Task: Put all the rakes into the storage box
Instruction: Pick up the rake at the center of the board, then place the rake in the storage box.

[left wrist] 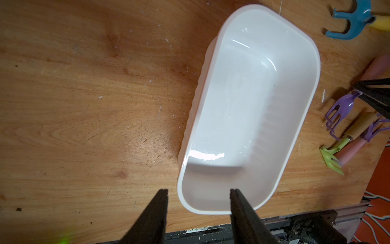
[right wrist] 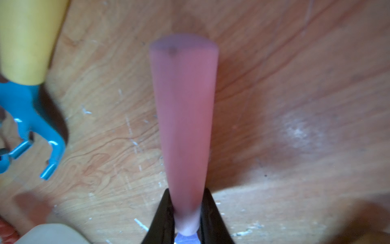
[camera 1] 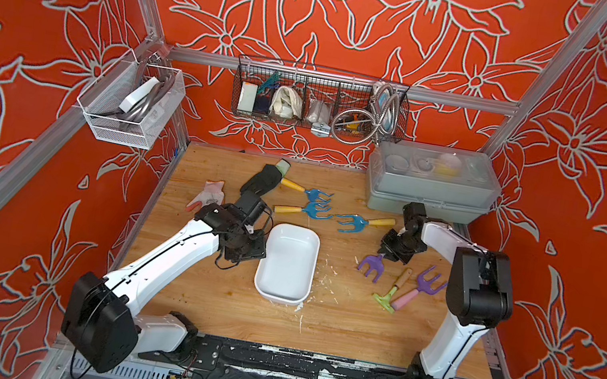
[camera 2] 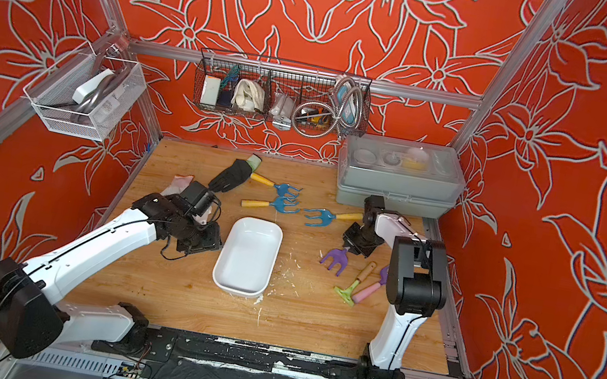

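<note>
Right claw [right wrist: 187, 191] grips a purple rake [camera 1: 372, 265] by its pink handle [right wrist: 183, 116]

You see the storage box [camera 1: 286, 263] lying near the middle of the desk [camera 1: 213, 309]. The left gripper [camera 1: 247, 248] hangs just beside it, on the side toward the left edge. The right gripper [camera 1: 392, 252] is down on a purple rake [camera 1: 372, 266] toward the right edge. It covers the handle, so its fingers are hidden from you here. Three blue rakes [camera 1: 308, 211] lie nearer the far edge, and a grey case [camera 1: 430, 187] stands in the far right corner.
</note>
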Controlling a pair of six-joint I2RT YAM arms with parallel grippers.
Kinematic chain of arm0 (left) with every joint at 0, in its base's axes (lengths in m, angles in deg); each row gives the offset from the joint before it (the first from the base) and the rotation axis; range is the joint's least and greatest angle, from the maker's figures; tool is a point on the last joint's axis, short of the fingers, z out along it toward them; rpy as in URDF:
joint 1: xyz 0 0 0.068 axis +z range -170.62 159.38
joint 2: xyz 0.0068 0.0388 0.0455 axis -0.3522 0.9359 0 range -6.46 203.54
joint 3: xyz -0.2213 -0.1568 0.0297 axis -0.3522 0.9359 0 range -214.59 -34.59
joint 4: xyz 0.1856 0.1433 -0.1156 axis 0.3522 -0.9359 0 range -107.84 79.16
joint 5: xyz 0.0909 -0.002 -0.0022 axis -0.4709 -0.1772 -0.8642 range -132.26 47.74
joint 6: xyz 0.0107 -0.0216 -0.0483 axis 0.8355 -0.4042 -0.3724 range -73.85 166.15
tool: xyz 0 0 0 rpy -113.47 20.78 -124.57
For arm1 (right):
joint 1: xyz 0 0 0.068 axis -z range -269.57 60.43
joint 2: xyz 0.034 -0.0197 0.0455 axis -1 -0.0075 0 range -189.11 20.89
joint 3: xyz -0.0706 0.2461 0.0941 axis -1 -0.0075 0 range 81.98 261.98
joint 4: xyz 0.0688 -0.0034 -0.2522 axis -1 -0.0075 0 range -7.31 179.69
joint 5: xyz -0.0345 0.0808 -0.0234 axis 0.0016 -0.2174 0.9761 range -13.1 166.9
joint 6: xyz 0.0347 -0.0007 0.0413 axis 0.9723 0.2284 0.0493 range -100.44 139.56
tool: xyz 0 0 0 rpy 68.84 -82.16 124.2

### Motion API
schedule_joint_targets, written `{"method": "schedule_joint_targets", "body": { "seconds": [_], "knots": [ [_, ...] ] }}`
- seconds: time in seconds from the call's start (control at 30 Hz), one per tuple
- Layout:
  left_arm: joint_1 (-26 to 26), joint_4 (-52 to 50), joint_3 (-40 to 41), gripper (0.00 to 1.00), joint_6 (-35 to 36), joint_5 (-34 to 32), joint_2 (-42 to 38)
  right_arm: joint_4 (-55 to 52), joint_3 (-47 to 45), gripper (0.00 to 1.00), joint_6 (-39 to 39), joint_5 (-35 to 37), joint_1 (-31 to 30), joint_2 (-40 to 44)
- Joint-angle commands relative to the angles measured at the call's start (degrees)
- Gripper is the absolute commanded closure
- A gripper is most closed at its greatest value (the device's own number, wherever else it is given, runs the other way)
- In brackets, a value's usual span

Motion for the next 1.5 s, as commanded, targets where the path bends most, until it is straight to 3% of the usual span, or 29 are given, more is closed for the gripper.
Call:
{"method": "schedule_joint_targets", "body": {
  "seconds": [0.0,0.27,0.6,1.0,1.47],
  "knots": [
    [0.5,-1.2,1.0,0.50,-0.3,0.0,-2.0,0.3,0.8,1.00,2.5,-4.6,0.0,3.8],
    [0.6,-0.9,3.4,0.50,-2.1,0.0,-5.2,-0.7,0.3,1.00,3.5,-9.7,-5.9,12.4],
    [0.9,-3.5,8.9,0.50,-5.2,-0.6,-13.2,-2.9,4.0,1.00,8.1,-6.0,-25.9,17.9],
    [1.2,-9.4,12.0,0.49,-8.7,0.0,-24.5,-0.5,13.7,1.00,13.6,-3.9,-42.3,6.4],
    [1.3,-12.9,13.2,0.47,-10.0,0.2,-30.2,-0.2,20.2,1.00,15.9,-3.1,-45.3,-5.7]
  ]
}}
